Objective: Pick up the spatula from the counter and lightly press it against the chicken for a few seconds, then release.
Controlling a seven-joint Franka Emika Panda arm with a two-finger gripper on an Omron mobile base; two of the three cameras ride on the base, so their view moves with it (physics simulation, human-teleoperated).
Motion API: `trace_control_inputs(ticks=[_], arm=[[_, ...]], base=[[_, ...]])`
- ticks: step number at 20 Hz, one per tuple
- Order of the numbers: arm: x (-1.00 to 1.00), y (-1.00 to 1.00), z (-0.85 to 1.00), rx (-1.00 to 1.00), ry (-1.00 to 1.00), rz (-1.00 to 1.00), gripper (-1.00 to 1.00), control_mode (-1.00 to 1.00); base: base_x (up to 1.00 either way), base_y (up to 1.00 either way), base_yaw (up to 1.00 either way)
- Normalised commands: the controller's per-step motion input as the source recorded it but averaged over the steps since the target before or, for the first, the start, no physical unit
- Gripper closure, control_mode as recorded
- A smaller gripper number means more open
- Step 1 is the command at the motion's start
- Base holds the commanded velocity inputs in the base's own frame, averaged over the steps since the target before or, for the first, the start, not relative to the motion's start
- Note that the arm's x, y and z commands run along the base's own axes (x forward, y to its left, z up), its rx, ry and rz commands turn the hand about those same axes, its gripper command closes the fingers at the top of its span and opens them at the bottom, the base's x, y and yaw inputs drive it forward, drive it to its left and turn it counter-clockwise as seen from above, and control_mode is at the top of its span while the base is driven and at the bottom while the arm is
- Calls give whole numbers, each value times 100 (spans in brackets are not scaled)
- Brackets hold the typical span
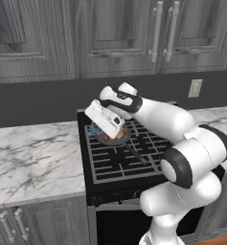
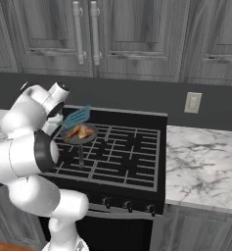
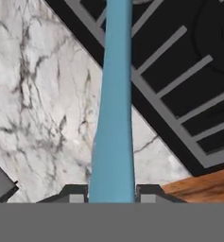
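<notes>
Even, soft rendered light; faint shadows, slight blur.

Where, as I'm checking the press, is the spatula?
Right base view: spatula in the gripper, back left of the stove, blade just behind the chicken in the pan.

Blue spatula [image 2: 77, 116] tilted, just beside browned chicken [image 2: 81, 131]

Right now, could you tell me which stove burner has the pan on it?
The rear left burner: it alone carries the pan holding the chicken, with the spatula in the tool close by; the others hold no pan.
</notes>
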Motion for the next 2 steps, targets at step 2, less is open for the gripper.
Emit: trace_control_inputs(ticks=[2], arm=[[-40,0,15,0,-5,0,100,-100]], base=[[0,0,0]])
